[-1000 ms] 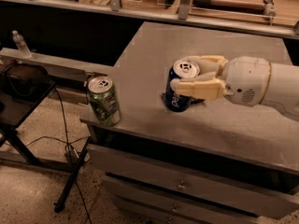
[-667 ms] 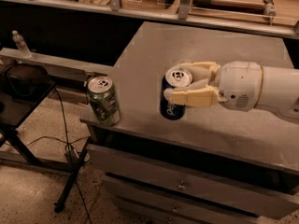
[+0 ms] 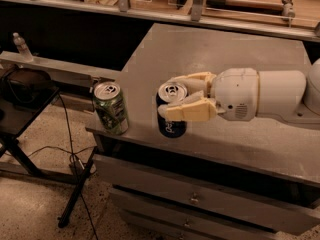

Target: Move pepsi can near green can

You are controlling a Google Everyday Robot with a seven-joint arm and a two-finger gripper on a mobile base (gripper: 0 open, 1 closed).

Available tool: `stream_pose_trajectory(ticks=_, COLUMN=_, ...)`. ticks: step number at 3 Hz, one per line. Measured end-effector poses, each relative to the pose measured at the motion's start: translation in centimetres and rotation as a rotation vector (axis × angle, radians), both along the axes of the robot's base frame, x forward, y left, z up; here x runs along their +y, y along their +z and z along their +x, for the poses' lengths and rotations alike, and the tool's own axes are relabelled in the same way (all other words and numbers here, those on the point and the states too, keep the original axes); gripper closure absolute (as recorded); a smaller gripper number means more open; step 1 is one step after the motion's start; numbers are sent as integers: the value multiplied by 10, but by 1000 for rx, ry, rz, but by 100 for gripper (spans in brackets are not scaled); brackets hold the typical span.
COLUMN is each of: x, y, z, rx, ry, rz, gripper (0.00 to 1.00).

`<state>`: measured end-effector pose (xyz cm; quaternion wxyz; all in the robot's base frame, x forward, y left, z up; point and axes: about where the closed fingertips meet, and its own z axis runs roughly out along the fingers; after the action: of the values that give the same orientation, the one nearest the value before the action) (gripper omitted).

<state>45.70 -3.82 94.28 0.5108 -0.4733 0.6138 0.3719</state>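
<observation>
- Reaching in from the right, our gripper pinches the pepsi can between its cream fingers — one on the far side, one on the near.
- We see the pepsi can upright over the grey tabletop, towards its near-left edge.
- The green can stands at the near-left corner — just left of the pepsi can, not touching it.

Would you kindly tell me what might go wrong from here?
The green soda can with a silver top stands right at a corner of the grey table; a bump from the dark blue Pepsi can could knock it off. The cream two-finger gripper grips that can high up, so it may tip on release.
</observation>
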Motion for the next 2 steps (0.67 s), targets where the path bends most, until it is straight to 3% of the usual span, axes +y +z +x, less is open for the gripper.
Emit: stream_pose_trajectory(ticks=2, x=23, y=-10, z=8, rx=44, ry=11, rz=5, gripper=100)
